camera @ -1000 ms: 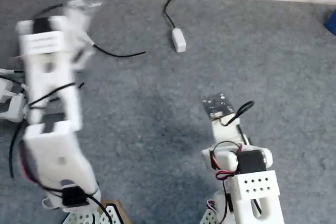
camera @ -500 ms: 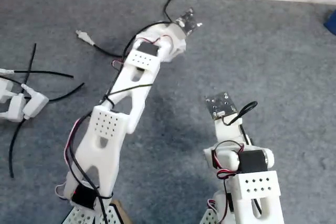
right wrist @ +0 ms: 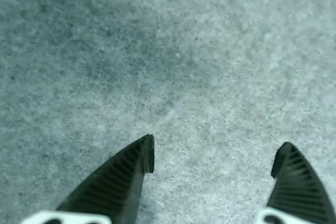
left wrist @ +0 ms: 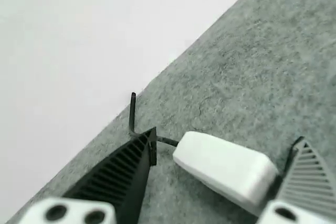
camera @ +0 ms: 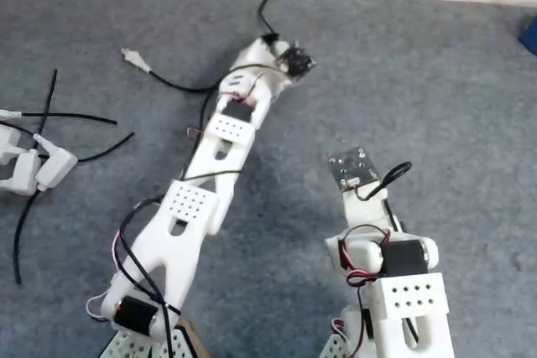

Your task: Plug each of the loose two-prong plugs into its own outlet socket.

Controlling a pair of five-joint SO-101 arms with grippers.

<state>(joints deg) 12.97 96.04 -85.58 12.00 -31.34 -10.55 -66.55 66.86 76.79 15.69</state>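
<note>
Grey carpeted worktop (camera: 470, 123), pale wall strip along the far edge.

Left arm (camera: 201, 199) stretched out long to the far middle. Right arm (camera: 394, 282) folded near its base, well apart from everything else.

Left edge of the high view: cluster (camera: 38, 169) of white cord ends with black leads crossing. Whether these are sockets or plugs is too small to tell.

Far middle: white block (left wrist: 226, 169) on a black cord (camera: 267, 7), lying flat near the wall strip. Plug or socket, cannot tell; no prongs on show.

Far left of middle: small loose plug (camera: 134, 59) on its own black lead.

Left gripper (left wrist: 224, 145): fingers apart, one on each side of the block, not clamped. Contact uncertain.

Right gripper (right wrist: 215, 153): fingers apart, bare worktop between them.

Step, as judged: pickup of the block, at the straddle stage. Nothing looks mated at the far middle.

Next move calls for closing squarely across the block's narrow sides, then lifting without the cord dragging. It then needs pairing with a mate, and the nearest candidates are well apart to the left.
</note>
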